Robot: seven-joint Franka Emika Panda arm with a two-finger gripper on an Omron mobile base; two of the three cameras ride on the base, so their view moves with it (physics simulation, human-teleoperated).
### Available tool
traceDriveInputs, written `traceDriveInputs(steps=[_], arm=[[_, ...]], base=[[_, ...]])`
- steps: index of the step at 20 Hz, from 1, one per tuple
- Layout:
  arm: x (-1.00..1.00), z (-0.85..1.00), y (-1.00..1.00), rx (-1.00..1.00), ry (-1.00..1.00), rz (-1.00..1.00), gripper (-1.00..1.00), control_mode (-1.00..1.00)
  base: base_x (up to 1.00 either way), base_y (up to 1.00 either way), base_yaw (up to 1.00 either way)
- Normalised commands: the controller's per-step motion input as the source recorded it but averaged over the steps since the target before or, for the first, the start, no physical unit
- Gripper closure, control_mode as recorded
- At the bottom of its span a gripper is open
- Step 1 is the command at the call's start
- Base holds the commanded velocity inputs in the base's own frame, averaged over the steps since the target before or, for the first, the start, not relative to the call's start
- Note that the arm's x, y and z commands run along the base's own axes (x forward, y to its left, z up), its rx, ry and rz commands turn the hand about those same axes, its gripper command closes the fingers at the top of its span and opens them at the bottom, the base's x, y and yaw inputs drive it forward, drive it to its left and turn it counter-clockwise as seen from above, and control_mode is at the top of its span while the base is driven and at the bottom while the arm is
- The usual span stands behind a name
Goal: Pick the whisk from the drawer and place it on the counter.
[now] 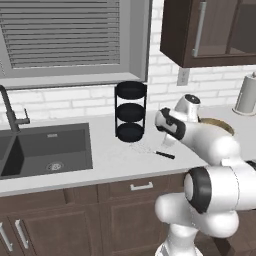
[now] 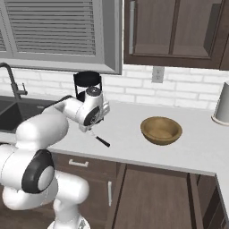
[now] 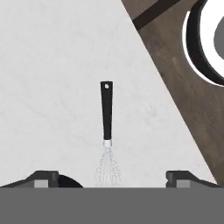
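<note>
The whisk (image 3: 106,131) lies flat on the light counter (image 3: 52,87), black handle pointing away from the hand and wire head nearest it. It rests free near the counter's front edge, in front of the rack (image 1: 155,151) (image 2: 102,141). My gripper (image 3: 113,178) hovers just above it, open, its fingertips (image 3: 43,177) spread wide to either side of the wire head and holding nothing. From the base views the hand (image 1: 170,127) (image 2: 91,117) is tilted down over the whisk. The dark brown drawer (image 2: 152,197) stands pulled out below the counter, right of the arm.
A black three-tier rack (image 1: 130,111) stands right behind the whisk. A wooden bowl (image 2: 161,129) sits to the right, the dark sink (image 1: 45,150) to the left, and a paper towel roll (image 1: 246,95) at the far right. Wall cabinets hang overhead.
</note>
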Motion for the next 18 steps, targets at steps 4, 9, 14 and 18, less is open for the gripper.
traceDriveInputs(steps=[4, 9, 14, 18], arm=[[-0.77, 1.00, -0.36, 0.18, -0.41, -0.10, -1.00, -1.00], [-0.75, 1.00, -0.72, 0.29, -0.39, -0.09, -1.00, -1.00], [-0.74, 1.00, -0.63, 0.29, -0.29, -0.16, -1.00, -1.00], [-0.59, 1.00, -0.29, 0.20, -0.22, -0.19, -1.00, -1.00]], base=[[0.00, 0.00, 0.00], [0.00, 0.00, 0.00], [0.00, 0.00, 0.00], [0.00, 0.00, 0.00]])
